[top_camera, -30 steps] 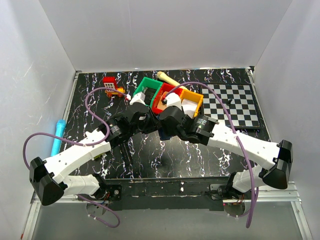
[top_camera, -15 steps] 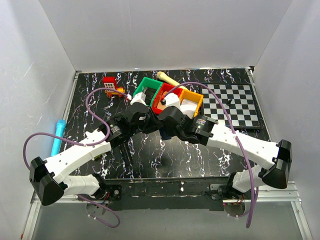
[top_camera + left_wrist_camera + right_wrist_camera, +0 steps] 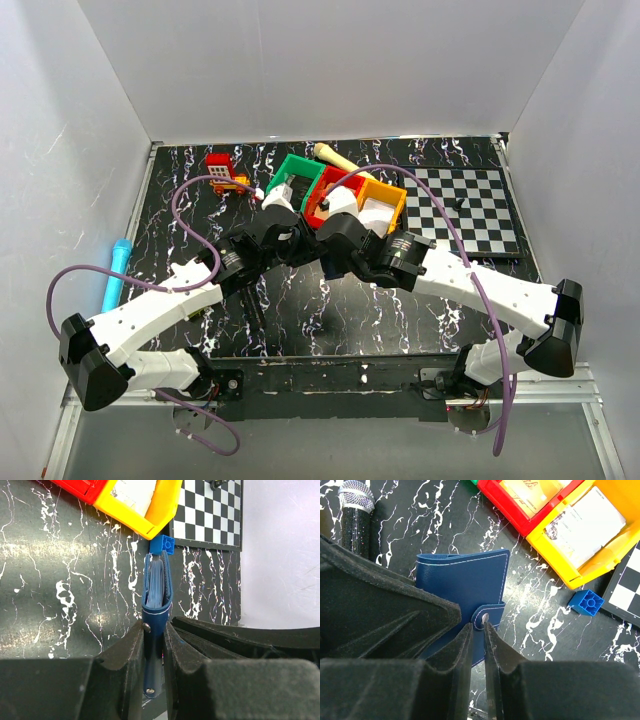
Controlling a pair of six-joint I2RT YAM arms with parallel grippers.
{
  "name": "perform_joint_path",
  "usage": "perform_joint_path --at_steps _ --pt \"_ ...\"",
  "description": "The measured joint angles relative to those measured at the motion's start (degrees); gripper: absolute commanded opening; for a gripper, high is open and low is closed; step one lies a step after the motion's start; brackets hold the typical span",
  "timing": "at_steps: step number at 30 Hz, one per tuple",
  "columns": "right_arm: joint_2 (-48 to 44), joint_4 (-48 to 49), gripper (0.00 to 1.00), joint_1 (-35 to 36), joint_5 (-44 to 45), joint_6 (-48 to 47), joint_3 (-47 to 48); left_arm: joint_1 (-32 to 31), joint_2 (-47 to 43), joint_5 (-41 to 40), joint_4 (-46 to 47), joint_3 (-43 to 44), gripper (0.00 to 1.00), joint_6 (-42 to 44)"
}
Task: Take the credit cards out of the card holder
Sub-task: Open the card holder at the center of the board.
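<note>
With left tool (image 3: pixel 154 630), clamped card holder (image 3: pixel 157 580) on edge near middle of desk (image 3: pixel 65 590), at 6 o'clock of blue block (image 3: pixel 161 545). With right tool (image 3: pixel 479 630), pinched its snap tab (image 3: pixel 489 614), jaws almost together. Judged as the unfastening step, holder shut. Needed next: pulling tab free of snap, keeping left grip firm, then spreading covers.

Table (image 3: pixel 400 310): black top, white marble veining.
Far centre: green bin (image 3: pixel 290 168), red bin (image 3: pixel 322 183) and yellow bin (image 3: pixel 393 200), side by side in a row.
Far right: checkerboard (image 3: pixel 470 205), lying flat.
Blue block (image 3: pixel 161 544): at yellow bin's corner, beside checkerboard edge.
Far left: red toy (image 3: pixel 222 172).
Microphone (image 3: pixel 356 510): lying flat.
</note>
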Motion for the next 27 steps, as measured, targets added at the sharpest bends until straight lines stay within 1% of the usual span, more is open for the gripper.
perform_joint_path --at_steps 4,6,7,20,27 --pt "0.0 0.2 0.11 0.0 -0.5 -0.2 0.0 0.0 0.0 0.0 0.2 -0.1 0.00 0.0" --pt "0.0 0.3 0.03 0.0 -0.8 -0.3 0.0 0.0 -0.1 0.0 0.4 -0.2 0.00 0.2" --pt "0.0 0.3 0.01 0.0 -1.0 -0.3 0.0 -0.1 -0.2 0.0 0.4 -0.4 0.00 0.2" --pt "-0.5 1.4 0.01 -0.5 -2.6 -0.7 -0.5 -0.1 -1.0 -0.4 0.6 -0.9 0.00 0.7" --pt "-2.7 3.0 0.01 -1.0 -3.6 -0.6 -2.2 -0.5 -1.7 -0.9 0.6 -0.9 0.00 0.8"
